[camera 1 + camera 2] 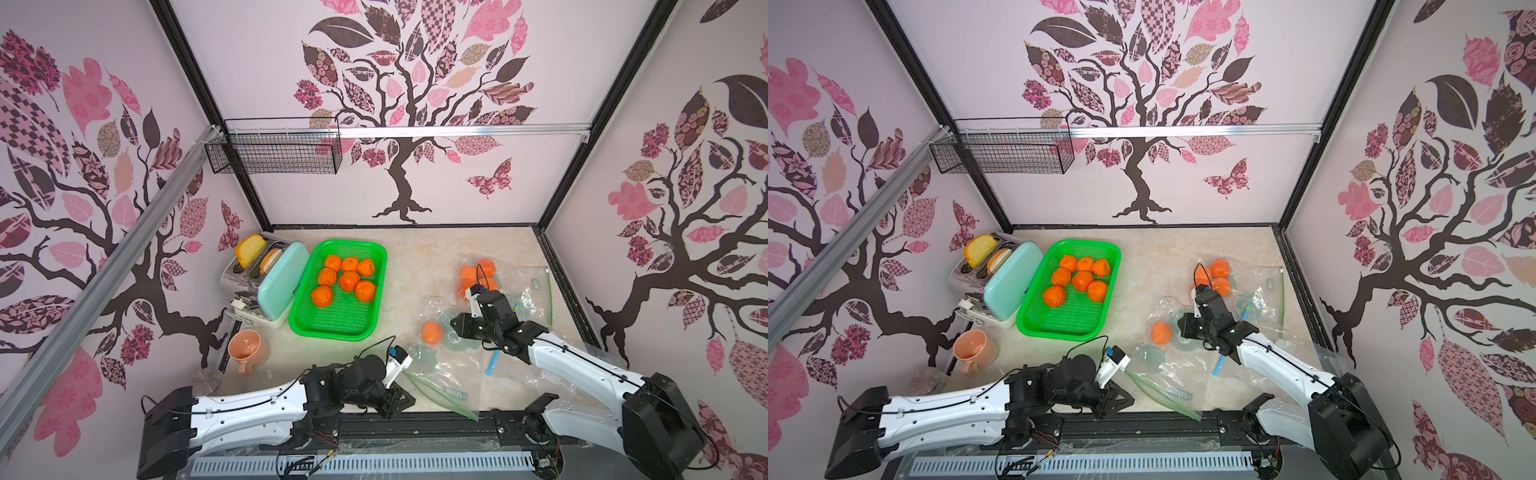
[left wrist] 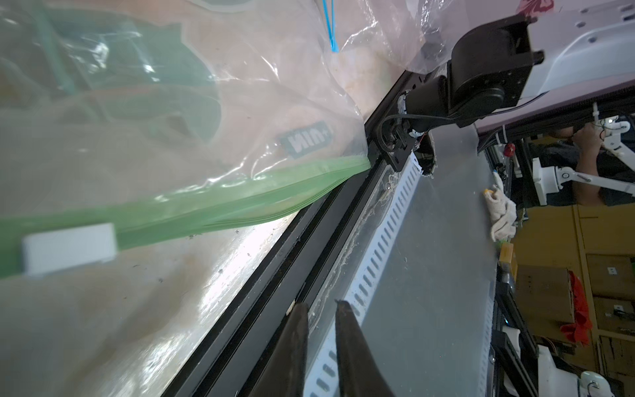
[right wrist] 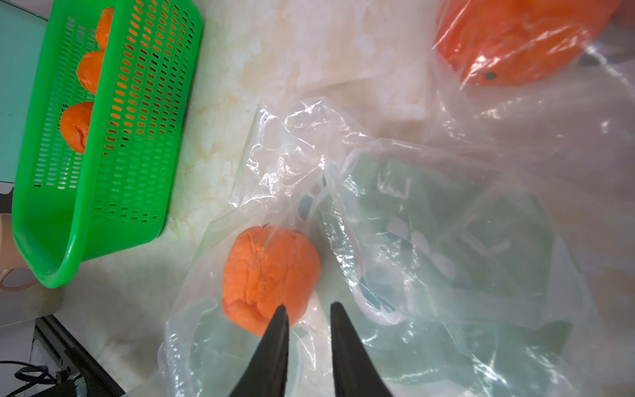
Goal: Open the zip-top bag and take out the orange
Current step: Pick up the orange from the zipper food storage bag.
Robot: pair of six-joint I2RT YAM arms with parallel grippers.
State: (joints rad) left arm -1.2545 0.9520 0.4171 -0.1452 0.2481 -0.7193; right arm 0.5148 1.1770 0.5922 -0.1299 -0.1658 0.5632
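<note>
Orange (image 1: 432,332) lay inside the clear zip-top bag (image 1: 444,374) on the tabletop (image 1: 415,257), near the green basket's (image 1: 340,318) corner closest to my right arm. My right hand (image 3: 308,306) hovered just beside the orange, fingers a narrow gap apart, gripping nothing. My left hand (image 2: 321,306), closer to me than the basket, beside the bag's green zip, was also narrowly apart and empty.

We read only a teal label (image 2: 305,140) on the zip-top bag (image 2: 171,113), just beside its green zipper (image 2: 213,206): roughly "NIN", seemingly reversed.
</note>
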